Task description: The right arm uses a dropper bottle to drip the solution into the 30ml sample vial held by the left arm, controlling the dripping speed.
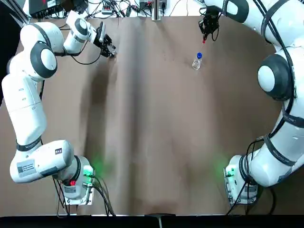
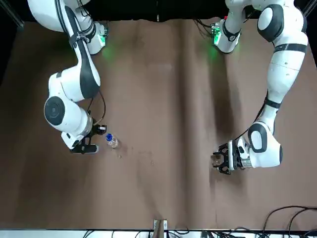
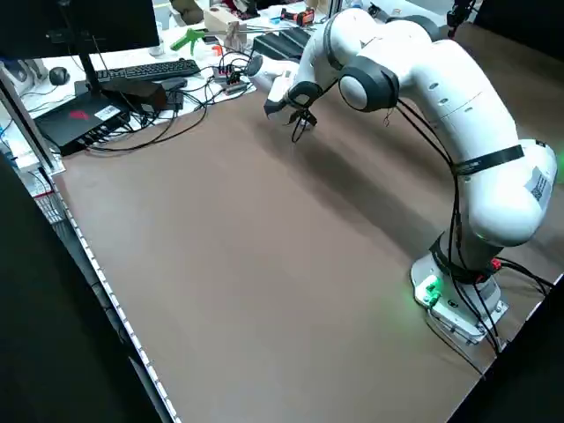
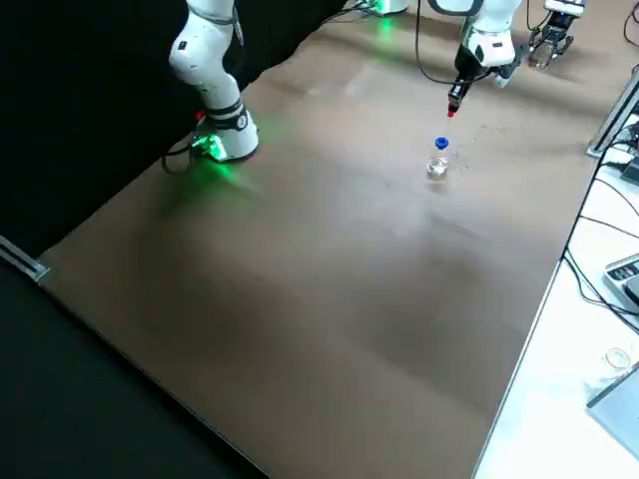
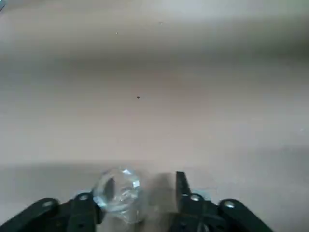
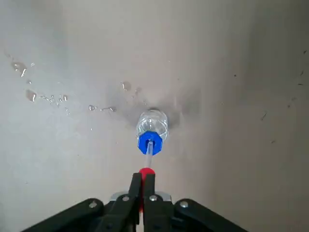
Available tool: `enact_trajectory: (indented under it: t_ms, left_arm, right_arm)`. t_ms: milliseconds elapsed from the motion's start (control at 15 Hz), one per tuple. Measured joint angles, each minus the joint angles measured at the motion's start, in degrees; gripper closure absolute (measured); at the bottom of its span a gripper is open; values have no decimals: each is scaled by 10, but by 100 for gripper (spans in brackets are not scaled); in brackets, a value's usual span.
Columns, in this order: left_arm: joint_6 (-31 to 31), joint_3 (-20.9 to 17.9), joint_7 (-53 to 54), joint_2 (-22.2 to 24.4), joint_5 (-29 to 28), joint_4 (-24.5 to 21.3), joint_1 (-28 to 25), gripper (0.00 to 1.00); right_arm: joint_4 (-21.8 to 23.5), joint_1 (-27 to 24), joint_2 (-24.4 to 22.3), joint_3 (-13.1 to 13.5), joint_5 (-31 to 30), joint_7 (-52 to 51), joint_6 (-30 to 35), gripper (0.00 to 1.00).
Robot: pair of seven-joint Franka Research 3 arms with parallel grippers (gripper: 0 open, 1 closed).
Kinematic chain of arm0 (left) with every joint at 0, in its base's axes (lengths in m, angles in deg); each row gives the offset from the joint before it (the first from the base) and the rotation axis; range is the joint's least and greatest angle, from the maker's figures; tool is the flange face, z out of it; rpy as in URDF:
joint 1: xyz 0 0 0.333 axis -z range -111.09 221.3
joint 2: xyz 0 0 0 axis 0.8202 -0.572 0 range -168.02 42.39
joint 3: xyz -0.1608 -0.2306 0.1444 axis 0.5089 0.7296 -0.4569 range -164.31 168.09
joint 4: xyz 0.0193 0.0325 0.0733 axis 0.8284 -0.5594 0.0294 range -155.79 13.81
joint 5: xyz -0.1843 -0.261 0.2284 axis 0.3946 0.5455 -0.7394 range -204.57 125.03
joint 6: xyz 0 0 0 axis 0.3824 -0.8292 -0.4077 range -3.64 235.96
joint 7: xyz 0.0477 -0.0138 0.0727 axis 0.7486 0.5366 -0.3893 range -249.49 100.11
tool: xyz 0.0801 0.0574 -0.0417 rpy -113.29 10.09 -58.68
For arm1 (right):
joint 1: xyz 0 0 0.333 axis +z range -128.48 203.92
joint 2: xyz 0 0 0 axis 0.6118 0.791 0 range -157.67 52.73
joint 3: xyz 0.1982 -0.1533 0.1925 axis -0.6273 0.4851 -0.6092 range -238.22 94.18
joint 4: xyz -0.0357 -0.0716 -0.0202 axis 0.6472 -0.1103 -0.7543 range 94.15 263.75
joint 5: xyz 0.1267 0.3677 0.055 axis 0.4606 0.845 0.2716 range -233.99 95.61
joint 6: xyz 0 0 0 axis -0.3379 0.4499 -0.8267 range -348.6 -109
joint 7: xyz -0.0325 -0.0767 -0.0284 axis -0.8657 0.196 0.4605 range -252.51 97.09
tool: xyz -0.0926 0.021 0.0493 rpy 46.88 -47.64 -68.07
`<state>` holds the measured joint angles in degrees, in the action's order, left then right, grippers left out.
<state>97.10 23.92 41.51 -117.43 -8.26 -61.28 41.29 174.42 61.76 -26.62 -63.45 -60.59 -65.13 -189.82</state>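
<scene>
The dropper bottle (image 1: 197,62) stands upright on the brown table at the far right; it is clear, with a blue collar (image 6: 148,143). Above it my right gripper (image 6: 143,178) is shut on the red dropper top (image 6: 146,172), lifted off the bottle. The thin glass tube points down at the collar's mouth. At the far left, low over the table, my left gripper (image 1: 109,49) is open. The 30ml sample vial (image 5: 119,194) sits between its fingers, against one finger and apart from the other (image 5: 182,185). The two grippers are far apart.
Several water drops (image 6: 30,94) lie on the table (image 1: 152,133) beside the bottle. Cables and electronics (image 1: 109,7) line the far edge. The arm bases (image 1: 78,183) with green lights stand at the near corners.
</scene>
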Motion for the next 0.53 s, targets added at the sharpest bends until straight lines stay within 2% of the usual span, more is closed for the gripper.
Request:
enact_trajectory:
  t_ms: [200, 267, 533]
  left_arm:
    - [1, 0, 0, 0, 0, 1, 0, 4]
    - [1, 0, 0, 0, 0, 1, 0, 0]
    - [4, -2, -6, 4, 0, 7, -3, 0]
  right_arm:
    - [0, 1, 0, 0, 0, 0, 2, 96]
    - [0, 1, 0, 0, 0, 0, 2, 96]
    - [0, 2, 0, 0, 0, 0, 2, 96]
